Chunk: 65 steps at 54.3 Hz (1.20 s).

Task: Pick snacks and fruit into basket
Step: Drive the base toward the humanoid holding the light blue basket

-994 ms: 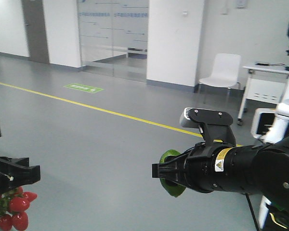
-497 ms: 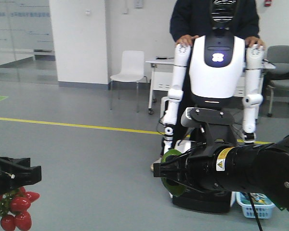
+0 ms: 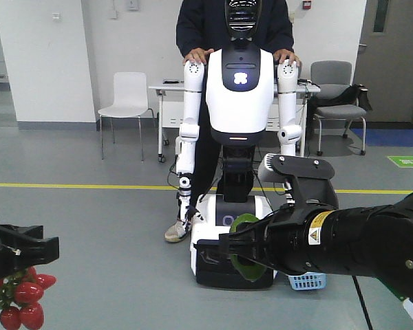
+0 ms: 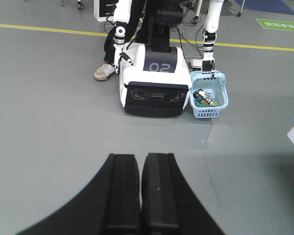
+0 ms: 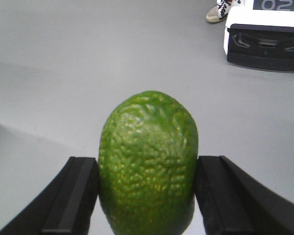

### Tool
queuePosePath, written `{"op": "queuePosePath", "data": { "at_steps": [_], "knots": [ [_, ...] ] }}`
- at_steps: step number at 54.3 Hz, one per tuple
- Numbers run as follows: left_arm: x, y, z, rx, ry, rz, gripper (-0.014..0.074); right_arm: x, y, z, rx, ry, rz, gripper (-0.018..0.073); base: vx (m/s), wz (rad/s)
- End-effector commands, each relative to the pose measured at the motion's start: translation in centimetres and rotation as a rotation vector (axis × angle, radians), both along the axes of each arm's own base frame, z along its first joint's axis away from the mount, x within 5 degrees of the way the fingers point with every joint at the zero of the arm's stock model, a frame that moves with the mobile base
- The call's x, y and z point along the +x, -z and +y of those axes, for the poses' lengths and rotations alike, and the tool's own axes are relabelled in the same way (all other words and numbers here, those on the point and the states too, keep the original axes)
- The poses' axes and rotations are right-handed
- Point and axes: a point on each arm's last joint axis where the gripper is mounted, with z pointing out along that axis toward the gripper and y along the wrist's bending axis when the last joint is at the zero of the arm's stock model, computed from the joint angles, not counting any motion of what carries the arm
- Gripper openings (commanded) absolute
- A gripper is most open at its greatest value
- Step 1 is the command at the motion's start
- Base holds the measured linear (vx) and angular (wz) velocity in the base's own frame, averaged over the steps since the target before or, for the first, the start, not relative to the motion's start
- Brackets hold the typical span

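Observation:
My right gripper [image 5: 147, 169] is shut on a bumpy green fruit [image 5: 148, 152], one finger on each side; in the front view that fruit [image 3: 243, 222] pokes out at the gripper [image 3: 227, 245]. My left gripper [image 4: 140, 159] has its jaws pressed together. In the front view a bunch of red fruit [image 3: 18, 302] hangs right under the left gripper [image 3: 51, 249]. The light blue basket [image 4: 220, 103] stands on the floor beside a robot base, with a dark snack pack [image 4: 204, 98] inside. The basket [image 3: 307, 281] is half hidden by my right arm.
A white humanoid robot [image 3: 239, 89] on a base marked 02 [image 4: 157, 85] stands straight ahead, a person [image 3: 199, 27] behind it. A white chair [image 3: 127, 96], a table [image 3: 166, 89] and a grey chair [image 3: 330, 89] line the wall. A yellow line [image 3: 69, 185] crosses the grey floor.
The view has swung right: the glass wall left, and the humanoid robot and basket slid to the centre. Both grippers keep their poses and loads.

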Motion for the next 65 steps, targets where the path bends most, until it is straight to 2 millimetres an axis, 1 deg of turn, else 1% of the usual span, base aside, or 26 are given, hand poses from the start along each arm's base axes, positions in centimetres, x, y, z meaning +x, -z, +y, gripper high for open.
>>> {"op": "queuePosePath", "data": {
  "at_steps": [1,35,65],
  "knots": [
    [-0.30,-2.03,-0.07,-0.025,0.031,-0.109,-0.0006,-0.30,-2.91,-0.21,0.055,-0.008,-0.138,-0.0010,-0.03,-0.12],
    [-0.31,-2.01,-0.06,-0.024,0.030,-0.107,-0.0006,-0.30,-2.91,-0.21,0.055,-0.008,-0.138,-0.0010,0.04,-0.10],
    [-0.30,-2.03,-0.07,-0.025,0.031,-0.109,-0.0006,-0.32,-2.85,-0.22,0.052,-0.007,-0.132,-0.0010,0.23,-0.12]
  ]
}}
